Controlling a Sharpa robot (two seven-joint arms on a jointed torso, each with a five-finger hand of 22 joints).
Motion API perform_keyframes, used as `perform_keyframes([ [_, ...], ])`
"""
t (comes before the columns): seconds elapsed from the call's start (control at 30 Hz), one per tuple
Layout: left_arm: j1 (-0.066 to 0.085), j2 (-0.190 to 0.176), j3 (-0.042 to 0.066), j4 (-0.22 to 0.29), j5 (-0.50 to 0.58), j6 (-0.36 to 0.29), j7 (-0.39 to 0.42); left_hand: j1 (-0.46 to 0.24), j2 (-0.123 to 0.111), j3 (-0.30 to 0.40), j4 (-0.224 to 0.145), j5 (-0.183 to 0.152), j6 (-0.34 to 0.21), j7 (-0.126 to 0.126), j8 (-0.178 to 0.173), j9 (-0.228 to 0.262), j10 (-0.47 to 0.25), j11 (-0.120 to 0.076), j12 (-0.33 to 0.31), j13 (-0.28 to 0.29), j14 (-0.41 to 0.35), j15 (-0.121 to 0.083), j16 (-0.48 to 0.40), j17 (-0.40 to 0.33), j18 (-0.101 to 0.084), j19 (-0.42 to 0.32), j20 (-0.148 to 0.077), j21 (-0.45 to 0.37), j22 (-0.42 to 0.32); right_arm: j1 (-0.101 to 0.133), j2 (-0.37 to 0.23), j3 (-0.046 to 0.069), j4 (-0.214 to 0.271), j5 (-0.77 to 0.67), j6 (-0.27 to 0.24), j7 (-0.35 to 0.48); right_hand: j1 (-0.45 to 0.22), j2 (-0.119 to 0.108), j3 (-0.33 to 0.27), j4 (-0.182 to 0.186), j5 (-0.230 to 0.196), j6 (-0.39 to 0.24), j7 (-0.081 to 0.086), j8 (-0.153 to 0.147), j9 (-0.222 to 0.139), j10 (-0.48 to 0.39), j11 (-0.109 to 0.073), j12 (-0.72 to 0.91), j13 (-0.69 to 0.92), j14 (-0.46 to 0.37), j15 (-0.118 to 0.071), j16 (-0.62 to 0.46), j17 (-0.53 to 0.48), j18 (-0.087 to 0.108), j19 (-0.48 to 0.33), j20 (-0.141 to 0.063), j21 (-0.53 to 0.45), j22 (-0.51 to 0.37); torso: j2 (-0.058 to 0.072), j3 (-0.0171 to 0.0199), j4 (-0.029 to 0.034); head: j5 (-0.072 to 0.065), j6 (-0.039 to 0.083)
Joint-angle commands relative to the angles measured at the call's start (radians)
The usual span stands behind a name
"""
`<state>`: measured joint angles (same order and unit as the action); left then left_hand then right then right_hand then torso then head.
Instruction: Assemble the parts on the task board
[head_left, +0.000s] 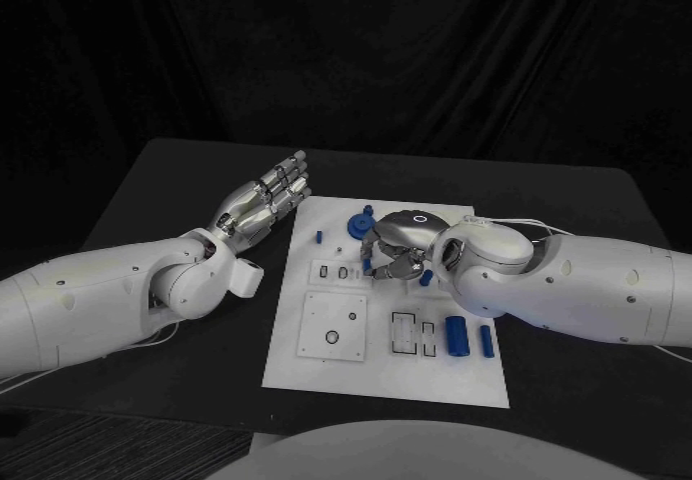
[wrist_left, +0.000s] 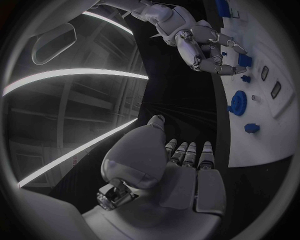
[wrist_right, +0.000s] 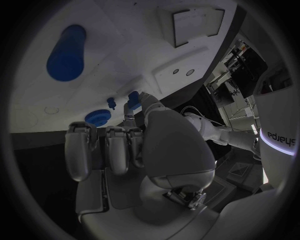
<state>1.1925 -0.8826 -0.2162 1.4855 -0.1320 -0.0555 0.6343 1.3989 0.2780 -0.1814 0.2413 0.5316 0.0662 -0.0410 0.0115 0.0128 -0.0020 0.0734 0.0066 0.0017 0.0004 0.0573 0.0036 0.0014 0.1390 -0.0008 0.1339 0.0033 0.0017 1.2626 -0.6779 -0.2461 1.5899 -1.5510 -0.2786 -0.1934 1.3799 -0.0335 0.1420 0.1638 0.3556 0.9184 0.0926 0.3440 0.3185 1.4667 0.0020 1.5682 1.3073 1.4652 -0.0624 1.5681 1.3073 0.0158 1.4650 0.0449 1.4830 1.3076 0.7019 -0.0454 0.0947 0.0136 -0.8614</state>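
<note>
- The right hand (head_left: 395, 250) is down over the middle of the task board (head_left: 325, 360), fingers curled toward the surface. A small blue piece (head_left: 371, 266) sits right at its fingertips, and in the left wrist view a blue piece (wrist_left: 244, 60) lies against those fingers (wrist_left: 215, 60) — whether it is actually pinched or only touched, I cannot tell.
- The left hand (head_left: 268, 200) lies off the board's left edge, fingers straight and together, palm flat, holding nothing.
- So the right hand is the nearer one by far; the work sits directly under it, while the left hand stands well apart from any part.
- Just beyond the right hand, toward the far end of the board, is a round blue knob (head_left: 364, 221), with a small blue peg (head_left: 317, 238) near the board's left edge.
- Nearer the robot, two blue bars (head_left: 457, 336) lie side by side beside a row of rectangular slots (head_left: 414, 334), their long axes running along the board's length — toward and away from the robot.
- A square raised plate with two rings lies left of those slots.
- The right forearm (head_left: 577, 285) crosses the board's right edge; it looks likely to crowd any reach for the bars.
</note>
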Motion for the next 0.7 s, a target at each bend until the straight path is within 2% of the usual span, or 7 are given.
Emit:
perform_keyframes([
  [0.03,-0.001,0.002,0.001,0.002,-0.002,0.01,0.012,0.006,-0.001,0.001,-0.002,0.004,0.001,0.008,0.005,0.002,0.002,0.0,-0.007,-0.002,0.0,0.003,-0.004,-0.001,0.008,0.001,0.004,-0.003,-0.002,-0.003,0.004,0.0,-0.003,-0.003,0.029,-0.024,0.002,-0.008,-0.001,-0.006,0.004,0.015,-0.008,0.0,0.018,0.104,0.006,0.003,0.264,0.106,0.009,0.003,0.263,0.01,0.048,0.01,-0.008,0.229,-0.001,0.0006,0.0023,-0.002,0.001],
  [0.37,-0.001,0.005,0.001,0.0,-0.002,0.011,0.012,0.006,-0.001,0.001,-0.002,0.004,0.001,0.008,0.005,0.002,0.002,0.0,-0.007,-0.002,0.0,0.003,-0.004,-0.001,0.008,0.001,0.004,-0.003,-0.002,-0.009,0.023,0.0,-0.024,-0.003,0.043,-0.022,0.001,-0.008,0.0,-0.008,0.005,0.009,-0.006,-0.006,0.016,0.104,0.008,0.003,0.264,0.106,0.011,0.003,0.263,0.01,0.048,0.012,-0.008,0.229,0.0,0.0001,0.0026,-0.001,-0.004],
  [0.6,-0.001,0.007,0.001,-0.002,-0.002,0.013,0.012,0.006,0.0,0.003,-0.003,0.005,0.001,0.009,0.005,0.001,0.002,0.0,-0.007,-0.002,0.0,0.004,-0.004,-0.001,0.009,0.001,0.005,-0.003,-0.002,-0.017,0.029,0.0,-0.034,-0.003,0.049,-0.019,-0.002,-0.012,0.001,-0.012,0.005,-0.011,0.001,-0.024,0.009,0.104,0.009,0.003,0.264,0.106,0.014,0.003,0.263,0.011,0.047,0.016,-0.011,0.228,0.0,0.0008,0.0025,0.001,-0.006],
  [0.7,-0.001,0.007,0.001,-0.003,-0.002,0.012,0.013,0.006,0.001,0.004,-0.003,0.005,0.0,0.009,0.004,0.001,0.002,0.0,-0.007,-0.002,0.0,0.003,-0.004,-0.001,0.009,0.001,0.005,-0.003,-0.002,-0.019,0.03,0.0,-0.036,-0.003,0.056,-0.019,-0.013,-0.02,-0.005,-0.014,-0.032,-0.028,0.004,-0.039,0.004,0.104,0.007,0.003,0.264,0.106,0.012,0.003,0.263,0.011,0.045,0.017,-0.014,0.227,0.0,0.0009,0.0013,0.002,-0.008],
])
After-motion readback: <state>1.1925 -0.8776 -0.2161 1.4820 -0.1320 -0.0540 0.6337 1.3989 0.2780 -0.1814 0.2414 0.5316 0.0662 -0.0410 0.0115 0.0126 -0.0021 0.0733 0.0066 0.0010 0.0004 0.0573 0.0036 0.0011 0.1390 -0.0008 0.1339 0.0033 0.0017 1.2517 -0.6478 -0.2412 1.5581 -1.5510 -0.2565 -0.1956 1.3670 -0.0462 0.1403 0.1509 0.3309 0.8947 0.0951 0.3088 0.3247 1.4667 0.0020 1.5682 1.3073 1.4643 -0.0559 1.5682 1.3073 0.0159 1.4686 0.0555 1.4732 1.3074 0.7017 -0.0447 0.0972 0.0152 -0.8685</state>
